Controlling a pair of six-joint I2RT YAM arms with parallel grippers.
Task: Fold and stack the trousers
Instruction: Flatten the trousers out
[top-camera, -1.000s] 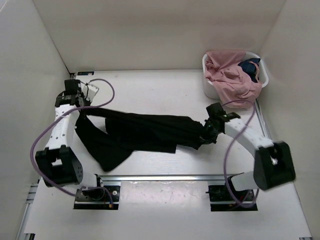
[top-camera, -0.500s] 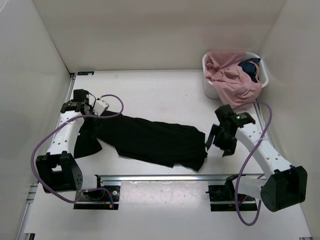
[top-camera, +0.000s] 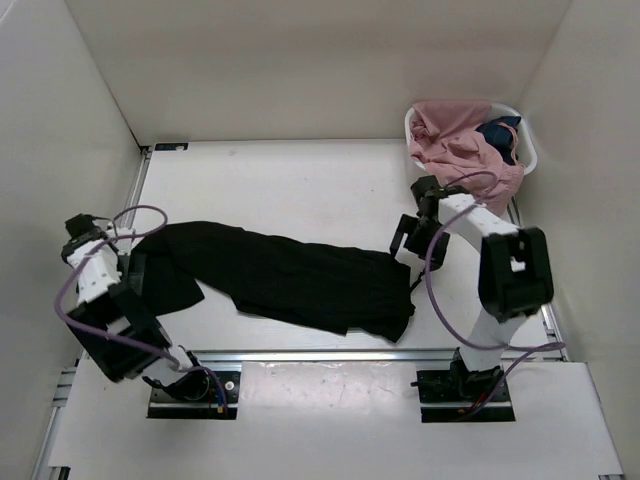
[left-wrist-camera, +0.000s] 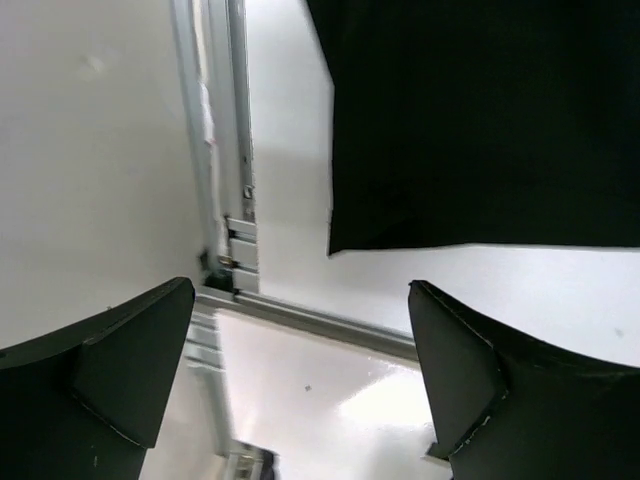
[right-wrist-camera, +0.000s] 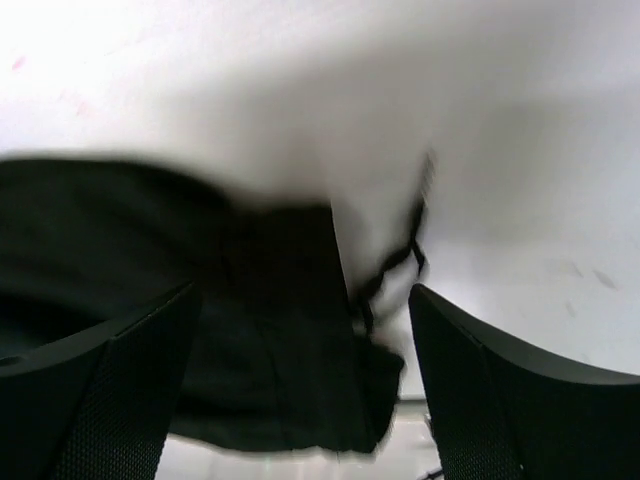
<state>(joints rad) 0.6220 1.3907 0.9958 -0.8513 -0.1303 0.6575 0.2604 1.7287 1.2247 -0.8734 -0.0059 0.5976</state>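
**Dropped flat, not yet folded**

Finds the trousers (top-camera: 290, 280) no longer strung between the two arms, as a second ago, but laid in a long slanted band on the table (top-camera: 300, 180). Counts both ends as released.

Shows the left gripper (left-wrist-camera: 300, 292) spread wide with nothing between its fingers, drawn back to the left of the cloth. Puts a straight black edge just ahead of it and a metal rail (left-wrist-camera: 240, 180) alongside.

Shows the right gripper (right-wrist-camera: 303, 292) equally wide and empty, backed off the other end. Puts the fabric below and ahead of it, with a thin dark cord (right-wrist-camera: 400, 262) (a drawstring, probably) trailing toward its right finger.

Reads as the middle of the spreading step. Looks fairly flat, though bunched and doubled over nearest the left gripper, so likely needs smoothing there before any fold. Leaves folding and stacking entirely undone.

Keeps the basket (top-camera: 525, 150) with the pink garment (top-camera: 455, 150), behind the right gripper, out of play.

Turns up no brand, label or writing anywhere (too blurred in the right wrist view to catch small print anyway).
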